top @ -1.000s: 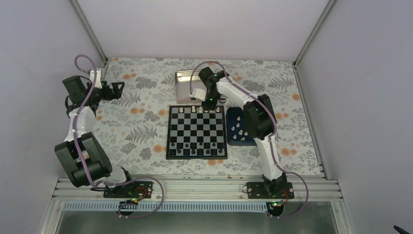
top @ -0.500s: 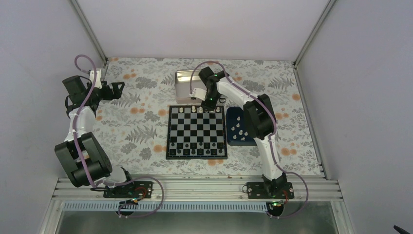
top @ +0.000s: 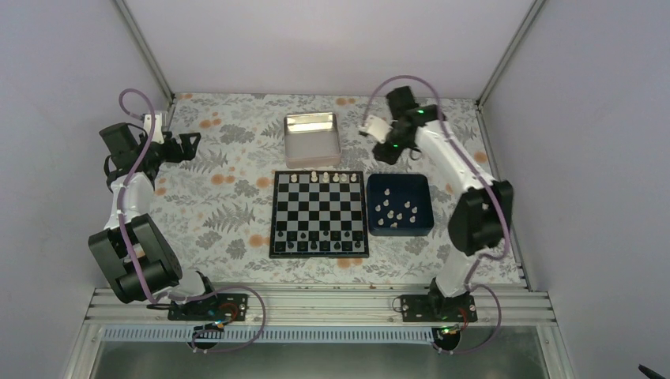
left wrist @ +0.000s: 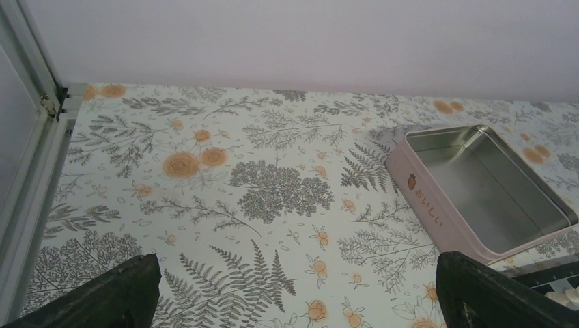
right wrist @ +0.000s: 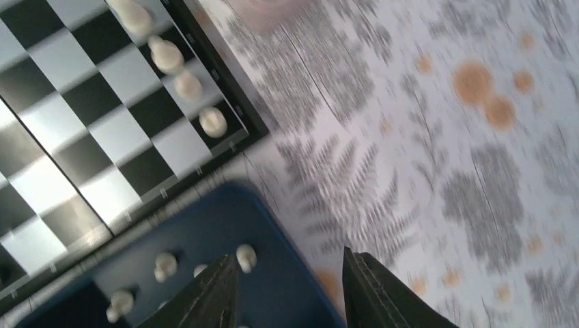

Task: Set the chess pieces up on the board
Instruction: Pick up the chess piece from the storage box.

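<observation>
The chequered board (top: 320, 213) lies mid-table. Several white chess pieces (top: 325, 178) stand along its far row, and small dark pieces line its near row. More white pieces (top: 393, 212) lie loose in the dark blue tray (top: 419, 189) to its right. My right gripper (top: 393, 148) hangs behind that tray, open and empty. In the right wrist view, the gripper (right wrist: 290, 277) is over the tray's far corner (right wrist: 293, 287), with a white piece (right wrist: 246, 257) beside its left finger. My left gripper (top: 190, 146) is far left, open and empty (left wrist: 293, 301).
A silver metal tin (top: 312, 139) stands behind the board; it also shows in the left wrist view (left wrist: 478, 191), beside the board's corner (left wrist: 553, 281). Floral cloth covers the table. Walls and metal posts close in the back and sides.
My right gripper has left the board's far row, swung right and back toward the blue tray, and opened. The far-row pieces it was covering now show. The left arm has not moved.
</observation>
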You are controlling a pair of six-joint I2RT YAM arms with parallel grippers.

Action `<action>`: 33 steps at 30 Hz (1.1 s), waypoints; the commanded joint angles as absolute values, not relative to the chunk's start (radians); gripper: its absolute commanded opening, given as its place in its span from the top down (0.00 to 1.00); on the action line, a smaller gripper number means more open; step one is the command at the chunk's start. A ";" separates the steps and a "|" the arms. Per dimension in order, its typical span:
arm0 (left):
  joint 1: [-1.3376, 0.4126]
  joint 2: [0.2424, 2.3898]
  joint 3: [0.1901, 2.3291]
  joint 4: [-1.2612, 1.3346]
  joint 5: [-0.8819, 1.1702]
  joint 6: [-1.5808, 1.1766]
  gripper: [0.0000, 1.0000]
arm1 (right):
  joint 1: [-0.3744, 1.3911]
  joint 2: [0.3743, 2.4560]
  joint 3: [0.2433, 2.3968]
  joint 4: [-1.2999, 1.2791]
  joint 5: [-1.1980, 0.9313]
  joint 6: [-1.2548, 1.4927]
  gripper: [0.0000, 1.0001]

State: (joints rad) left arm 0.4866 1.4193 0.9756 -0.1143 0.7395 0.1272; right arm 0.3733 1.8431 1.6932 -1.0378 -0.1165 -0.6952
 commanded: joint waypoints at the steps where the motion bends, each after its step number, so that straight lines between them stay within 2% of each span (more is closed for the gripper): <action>1: 0.491 1.419 0.963 -0.104 0.773 0.138 0.00 | 0.277 1.729 1.525 -1.022 -0.131 -0.710 0.58; 7: 0.493 1.417 0.963 -0.107 0.781 0.137 0.00 | 0.212 1.672 1.298 -0.963 -0.148 -0.714 0.58; 13: 0.492 1.415 0.964 -0.107 0.780 0.137 0.00 | 0.206 1.648 1.190 -0.880 -0.154 -0.704 0.59; 23: 0.493 1.419 0.964 -0.108 0.772 0.138 0.00 | 0.207 1.771 1.173 -0.739 -0.193 -0.693 0.60; 33: 0.494 1.422 0.963 -0.107 0.764 0.141 0.00 | 0.209 1.848 1.223 -0.721 -0.208 -0.709 0.59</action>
State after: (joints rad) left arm 0.4870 1.4193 0.9756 -0.1143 0.7532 0.1272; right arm 0.2134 1.8294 1.1820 -0.7441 -0.1738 -0.7033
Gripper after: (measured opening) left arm 0.999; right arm 0.405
